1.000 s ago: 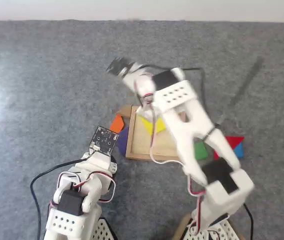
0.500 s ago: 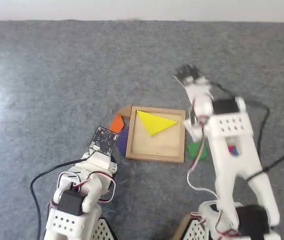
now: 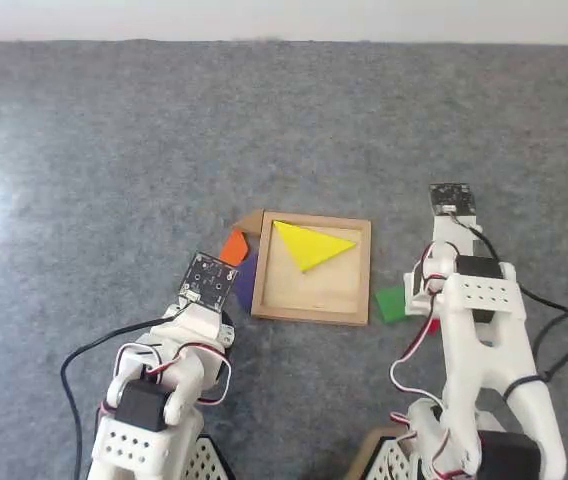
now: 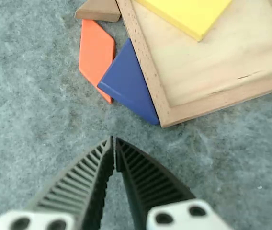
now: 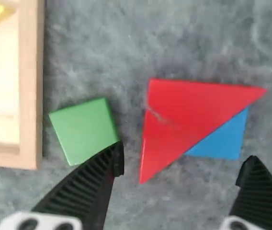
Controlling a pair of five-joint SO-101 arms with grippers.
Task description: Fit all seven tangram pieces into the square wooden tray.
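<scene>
**Tangram tray with one piece seated**

The square wooden tray [image 3: 309,316] lies on grey felt [image 3: 114,130] between the two arms and holds a large yellow triangle [image 3: 309,245] in one corner. Against its outer rim on the left arm's side lie a dark blue triangle [image 4: 126,81], an orange parallelogram [image 4: 96,57] touching it, and a brown triangle [image 4: 99,9]. On the opposite side, a green square [image 5: 83,130] sits just beside the rim. Near the square, a red triangle [image 5: 184,117] touches a light blue piece [image 5: 224,139]. The left gripper [image 4: 113,141] hangs empty near the blue triangle, fingers almost together. The right gripper [image 5: 184,160] is spread wide above the red triangle.
</scene>
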